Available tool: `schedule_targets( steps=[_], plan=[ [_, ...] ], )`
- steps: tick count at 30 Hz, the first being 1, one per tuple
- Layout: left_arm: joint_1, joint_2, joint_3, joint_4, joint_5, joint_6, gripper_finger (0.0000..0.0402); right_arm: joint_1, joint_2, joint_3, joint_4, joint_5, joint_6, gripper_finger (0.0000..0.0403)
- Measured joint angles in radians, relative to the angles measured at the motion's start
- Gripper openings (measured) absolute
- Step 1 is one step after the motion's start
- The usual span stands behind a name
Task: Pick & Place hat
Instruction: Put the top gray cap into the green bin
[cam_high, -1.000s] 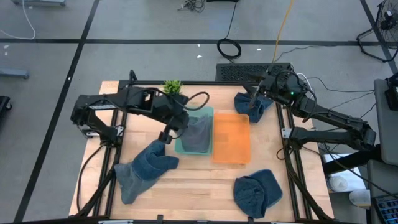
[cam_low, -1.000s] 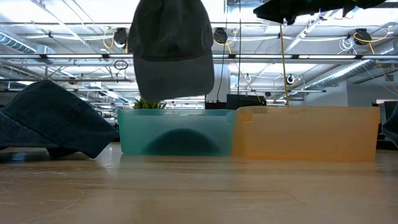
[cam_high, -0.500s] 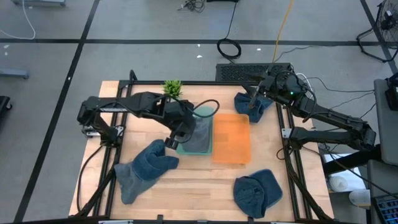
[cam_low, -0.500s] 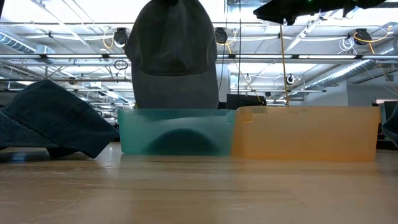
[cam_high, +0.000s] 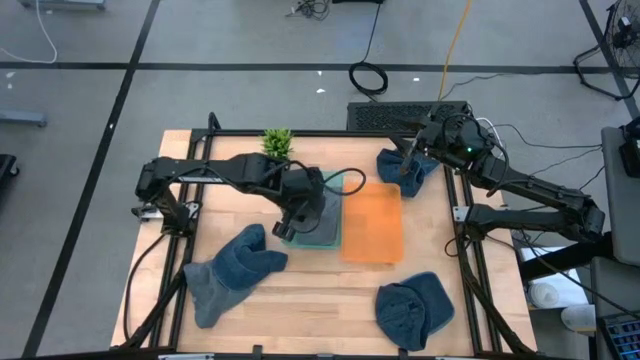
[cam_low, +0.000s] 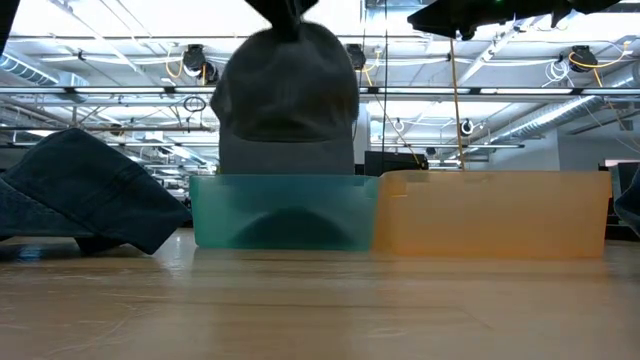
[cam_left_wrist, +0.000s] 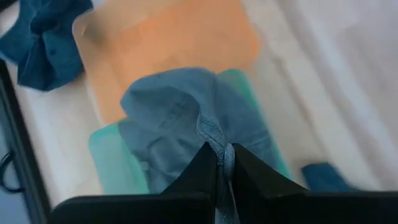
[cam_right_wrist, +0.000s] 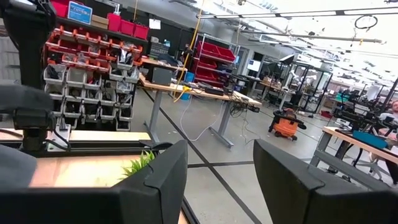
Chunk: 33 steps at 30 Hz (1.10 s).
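Left hand (cam_left_wrist: 221, 163) is pinched tight on the grey hat (cam_left_wrist: 186, 118) over the green bin (cam_low: 285, 212); a sloppy drop could leave it draped over the rim.

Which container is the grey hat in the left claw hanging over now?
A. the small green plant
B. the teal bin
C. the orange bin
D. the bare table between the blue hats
B: the left claw, shut on a fold of the grey hat, holds it directly over the teal bin, and the orange bin beside it stays empty.
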Motion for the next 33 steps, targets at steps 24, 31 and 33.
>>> schedule_targets(
  steps=[24, 31, 33],
  plan=[
    [0.187, 0.214, -0.043, 0.045, -0.079, -0.005, 0.0025, 0.0, 0.0, 0.0, -0.001, -0.003, -0.063, 0.0174],
    [0.23, 0.216, -0.12, 0.106, -0.132, -0.091, 0.0036, 0.0, 0.0, 0.0, -0.002, -0.001, -0.085, 0.0174],
    [0.239, 0.214, -0.119, 0.112, -0.132, -0.121, 0.0065, 0.0, 0.0, 0.0, -0.001, 0.0, -0.085, 0.0174]
  ],
)
